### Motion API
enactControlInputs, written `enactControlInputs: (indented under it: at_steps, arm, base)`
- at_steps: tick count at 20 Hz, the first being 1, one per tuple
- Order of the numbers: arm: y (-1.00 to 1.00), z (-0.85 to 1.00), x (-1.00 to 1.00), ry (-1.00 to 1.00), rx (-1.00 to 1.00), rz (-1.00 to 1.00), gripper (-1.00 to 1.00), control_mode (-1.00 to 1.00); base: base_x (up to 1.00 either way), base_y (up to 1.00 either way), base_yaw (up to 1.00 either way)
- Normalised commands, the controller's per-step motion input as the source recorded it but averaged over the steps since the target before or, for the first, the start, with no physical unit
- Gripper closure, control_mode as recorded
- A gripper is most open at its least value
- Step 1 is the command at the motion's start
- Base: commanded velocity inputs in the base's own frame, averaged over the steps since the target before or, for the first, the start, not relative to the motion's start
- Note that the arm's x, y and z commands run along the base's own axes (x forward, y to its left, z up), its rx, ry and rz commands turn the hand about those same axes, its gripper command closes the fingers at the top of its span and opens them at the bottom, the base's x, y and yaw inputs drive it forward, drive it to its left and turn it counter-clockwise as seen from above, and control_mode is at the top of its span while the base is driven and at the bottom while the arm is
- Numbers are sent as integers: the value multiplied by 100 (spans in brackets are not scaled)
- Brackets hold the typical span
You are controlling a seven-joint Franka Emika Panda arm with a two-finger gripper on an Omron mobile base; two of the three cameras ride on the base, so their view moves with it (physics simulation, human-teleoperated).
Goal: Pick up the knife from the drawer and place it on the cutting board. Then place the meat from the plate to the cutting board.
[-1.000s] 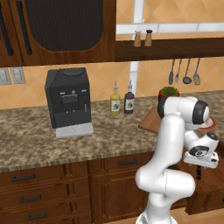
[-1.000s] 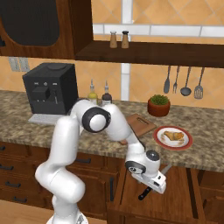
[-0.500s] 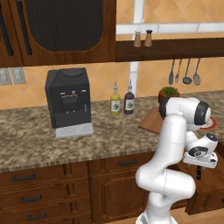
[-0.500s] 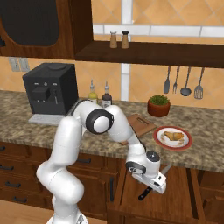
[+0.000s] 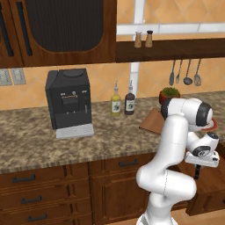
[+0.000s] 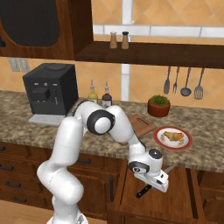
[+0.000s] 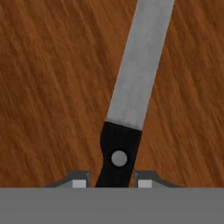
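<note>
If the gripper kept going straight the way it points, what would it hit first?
The gripper points down into the open drawer, straddling the handle of the knife. It would likely meet the handle first, then the drawer's wooden floor; depth is unclear.

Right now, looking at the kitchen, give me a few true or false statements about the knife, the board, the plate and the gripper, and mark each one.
1. The slim knife with the dark handle and grey blade lies in the open wooden drawer. True.
2. The gripper has a fingertip on each side of the knife handle. True.
3. The meat is already on the reddish-brown wooden cutting board. False: it sits on the round white plate with a red rim.
4. The black coffee machine stands on the cutting board. False: it stands on the speckled stone countertop.
</note>
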Motion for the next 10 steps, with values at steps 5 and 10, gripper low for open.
enactControlInputs:
  at_steps: [5,10]
  arm:
    - [0,-45,-2,0,0,0,100,-100]
    - [0,-42,-15,0,0,0,100,-100]
  base:
    - [0,0,0]
    - [0,0,0]
